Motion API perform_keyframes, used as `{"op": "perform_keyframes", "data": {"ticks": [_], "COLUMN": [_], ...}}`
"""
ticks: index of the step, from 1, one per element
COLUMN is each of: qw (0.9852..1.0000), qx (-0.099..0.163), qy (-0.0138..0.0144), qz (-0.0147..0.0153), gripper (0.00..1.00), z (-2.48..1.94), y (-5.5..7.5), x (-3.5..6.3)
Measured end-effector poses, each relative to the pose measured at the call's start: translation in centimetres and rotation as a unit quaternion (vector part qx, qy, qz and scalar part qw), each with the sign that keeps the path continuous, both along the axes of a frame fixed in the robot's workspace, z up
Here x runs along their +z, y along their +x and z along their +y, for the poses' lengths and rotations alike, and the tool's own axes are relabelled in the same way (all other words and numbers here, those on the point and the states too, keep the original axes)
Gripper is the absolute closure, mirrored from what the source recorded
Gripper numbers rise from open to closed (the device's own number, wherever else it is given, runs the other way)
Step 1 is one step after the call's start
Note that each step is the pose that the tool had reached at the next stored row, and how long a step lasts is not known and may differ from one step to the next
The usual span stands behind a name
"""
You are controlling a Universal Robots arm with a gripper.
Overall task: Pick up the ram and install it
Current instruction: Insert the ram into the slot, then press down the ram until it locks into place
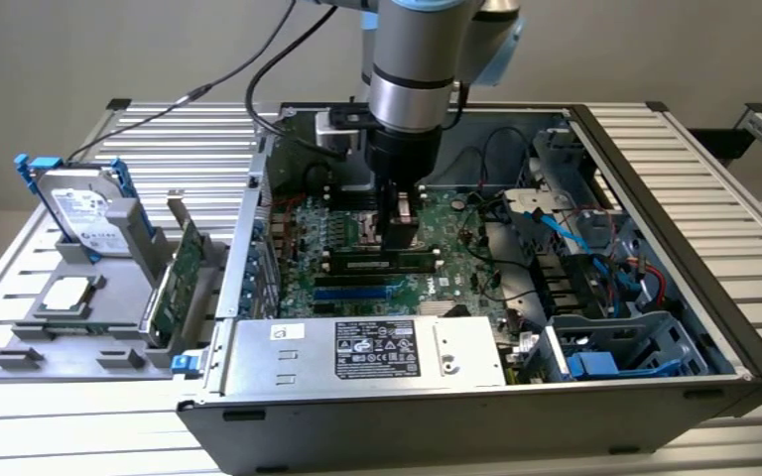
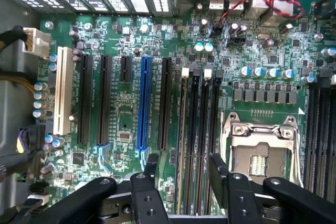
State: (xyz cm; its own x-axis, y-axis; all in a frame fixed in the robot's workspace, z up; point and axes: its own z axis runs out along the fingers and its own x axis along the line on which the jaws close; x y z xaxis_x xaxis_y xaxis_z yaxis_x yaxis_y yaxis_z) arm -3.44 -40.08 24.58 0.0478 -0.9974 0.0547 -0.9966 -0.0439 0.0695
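The ram [image 1: 383, 263] is a long, narrow green stick with dark chips. It stands on edge in a slot on the motherboard [image 1: 454, 253] inside the open computer case. My gripper [image 1: 405, 230] hangs straight down just above the ram, near the middle of its length. In the wrist view my gripper [image 2: 184, 161] is open, and its two black fingertips [image 2: 152, 162] stand apart over the row of long memory slots [image 2: 199, 129]. Nothing is held between them. I cannot tell the ram's top edge apart from the slots there.
A silver hard drive with blue rails [image 1: 83, 210] and a broader green card [image 1: 176, 273] stand in a grey holder at the exterior view's left. The power supply [image 1: 368, 349], blue cables [image 1: 554, 226] and a drive cage [image 1: 619, 347] crowd the case. The processor socket [image 2: 262, 150] lies beside the slots.
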Motion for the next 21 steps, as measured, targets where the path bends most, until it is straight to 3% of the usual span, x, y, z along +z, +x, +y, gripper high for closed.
{"op": "perform_keyframes", "data": {"ticks": [3, 5, 8, 9, 12, 21], "qw": [1.0, 1.0, 1.0, 1.0, 1.0, 1.0], "qx": [0.0, 0.0, 0.0, 0.0, 0.0, 0.0], "qy": [0.0002, 0.0002, 0.0001, 0.0001, 0.0001, 0.0001], "qz": [-0.0001, -0.0001, -0.0001, -0.0001, 0.0, 0.0], "gripper": [0.51, 0.64, 0.69, 0.81, 0.89, 0.89], "z": [0.0, 0.0, 0.0, 0.0, 0.0, 0.0], "y": [0.0, 0.0, 0.0, 0.0, 0.0, 0.0], "x": [0.16, 0.16, 0.17, 0.17, 0.18, 0.19]}}
